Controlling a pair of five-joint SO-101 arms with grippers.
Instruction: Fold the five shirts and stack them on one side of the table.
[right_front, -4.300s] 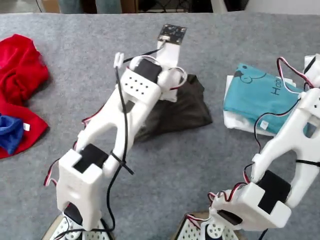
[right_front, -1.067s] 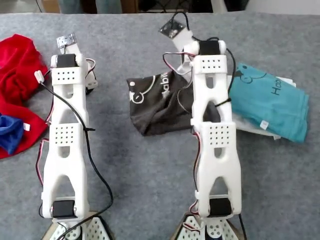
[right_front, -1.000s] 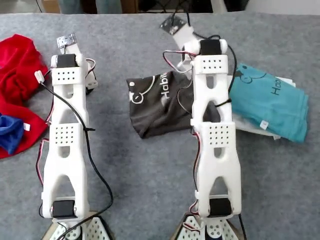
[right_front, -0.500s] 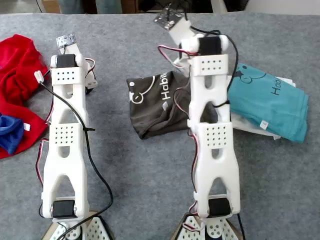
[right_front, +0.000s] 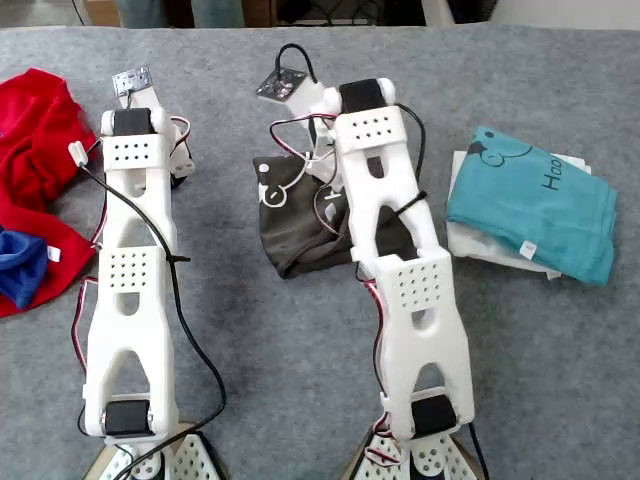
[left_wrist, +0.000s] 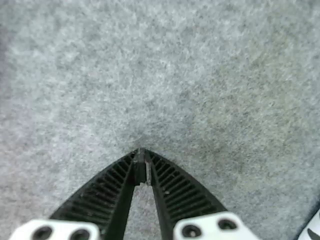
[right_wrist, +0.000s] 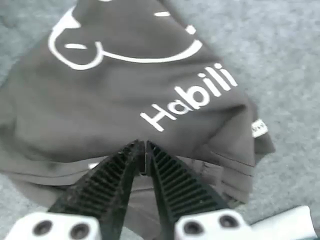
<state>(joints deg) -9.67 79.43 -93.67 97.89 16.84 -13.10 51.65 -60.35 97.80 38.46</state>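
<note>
Right wrist view: we see the right hand (right_wrist: 145, 149) pressed together over the dark shirt (right_wrist: 120, 95); left hand (left_wrist: 141, 161) likewise, over the bench (left_wrist: 210, 70)

Grey felt-like mat (right_front: 250, 330) covers the whole work surface, fuzzy texture, no marks seen; same mat close up in L wrist view. Bkgd strip beyond far edge: pale floor patch (right_front: 35, 10) at far left, brownish box-like obj (right_front: 100, 10) next to it, dark furniture (right_front: 340, 10) mid, white obj (right_front: 560, 8) toward right.
</note>
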